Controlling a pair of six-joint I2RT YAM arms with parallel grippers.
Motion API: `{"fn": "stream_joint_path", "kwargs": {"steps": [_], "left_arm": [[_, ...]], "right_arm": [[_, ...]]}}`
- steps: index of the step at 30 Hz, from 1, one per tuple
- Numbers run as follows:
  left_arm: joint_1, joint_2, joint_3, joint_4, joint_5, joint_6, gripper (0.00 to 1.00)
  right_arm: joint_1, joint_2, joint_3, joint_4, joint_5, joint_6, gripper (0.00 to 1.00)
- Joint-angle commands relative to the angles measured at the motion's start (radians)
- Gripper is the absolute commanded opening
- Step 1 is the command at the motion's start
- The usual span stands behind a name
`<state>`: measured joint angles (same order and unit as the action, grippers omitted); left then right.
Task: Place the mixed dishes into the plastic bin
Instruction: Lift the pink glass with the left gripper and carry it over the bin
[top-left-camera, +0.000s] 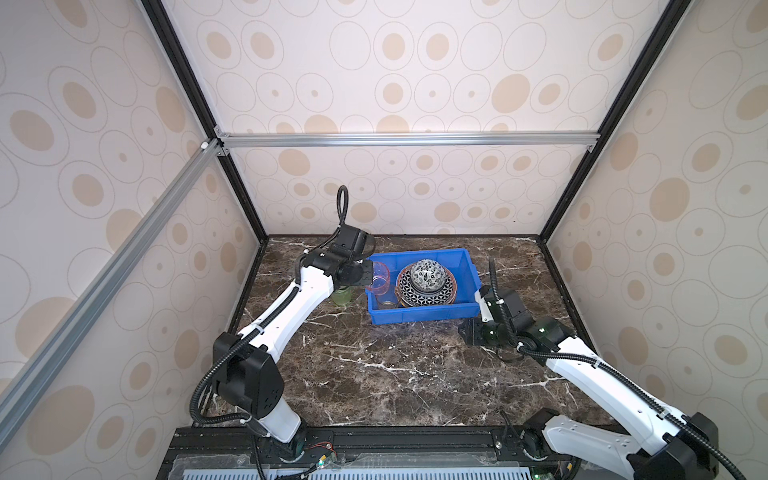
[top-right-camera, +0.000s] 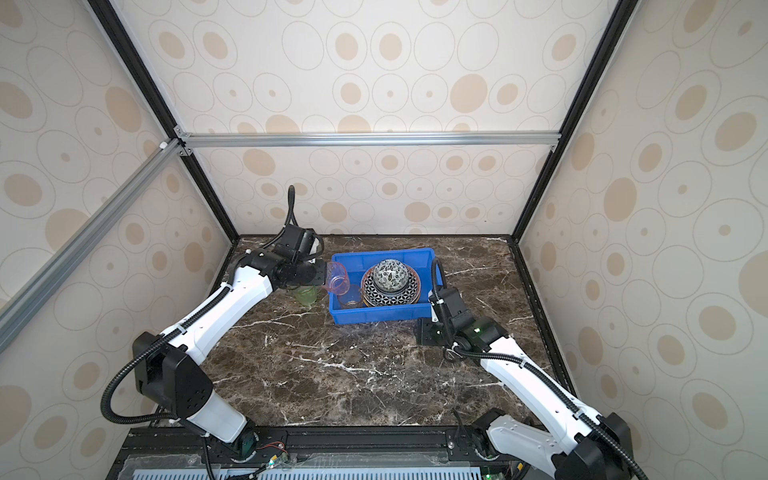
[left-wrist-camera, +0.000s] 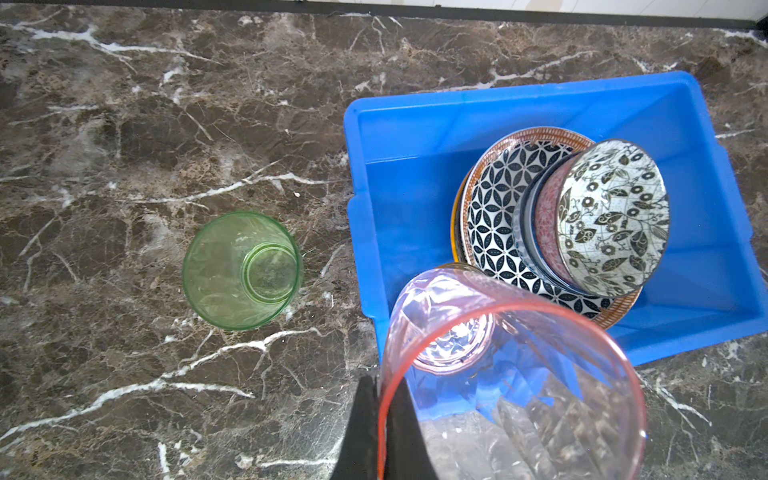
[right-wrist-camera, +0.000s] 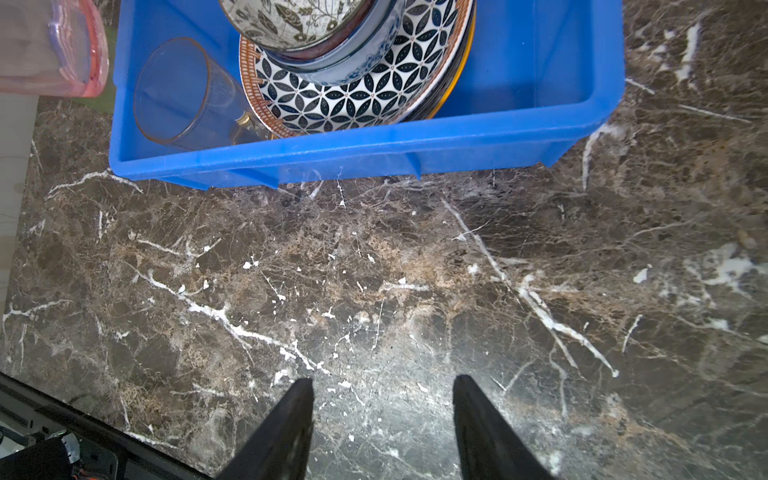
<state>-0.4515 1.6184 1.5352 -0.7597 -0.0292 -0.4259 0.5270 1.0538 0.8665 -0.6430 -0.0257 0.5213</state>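
Note:
The blue plastic bin (top-left-camera: 419, 316) (top-right-camera: 378, 314) (left-wrist-camera: 415, 137) (right-wrist-camera: 353, 153) holds a stack of patterned plates (top-left-camera: 428, 294) (left-wrist-camera: 498, 208) (right-wrist-camera: 340, 104). Nested bowls sit on the stack, the top one black-and-white (top-left-camera: 428, 274) (left-wrist-camera: 611, 220). A clear amber-rimmed cup (top-left-camera: 388, 300) (right-wrist-camera: 183, 91) is in the bin's near left corner. My left gripper (top-left-camera: 368, 270) (left-wrist-camera: 380, 380) is shut on the rim of a pink cup (top-left-camera: 379, 278) (top-right-camera: 338, 277) (left-wrist-camera: 511, 374), tilted over the bin's left wall. A green cup (top-left-camera: 343, 297) (left-wrist-camera: 242, 270) stands on the table left of the bin. My right gripper (top-left-camera: 465, 332) (right-wrist-camera: 382, 386) is open and holds nothing.
The dark marble table (top-left-camera: 374, 374) stretches in front of the bin. Patterned walls and black frame posts (top-left-camera: 249, 216) close in the back and sides. My right arm lies low by the bin's near right corner.

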Motion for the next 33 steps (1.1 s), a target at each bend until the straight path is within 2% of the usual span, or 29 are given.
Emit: {"fn": "stream_joint_path", "kwargs": {"steps": [1, 33], "left_arm": [[-0.02, 0.022, 0.07, -0.023, -0.015, 0.01, 0.0], [-0.065, 0.172, 0.115, -0.052, -0.02, 0.022, 0.0]], "right_arm": [[-0.004, -0.029, -0.02, -0.017, 0.026, -0.011, 0.57], [-0.004, -0.052, -0.037, -0.037, 0.041, -0.009, 0.57]]}}
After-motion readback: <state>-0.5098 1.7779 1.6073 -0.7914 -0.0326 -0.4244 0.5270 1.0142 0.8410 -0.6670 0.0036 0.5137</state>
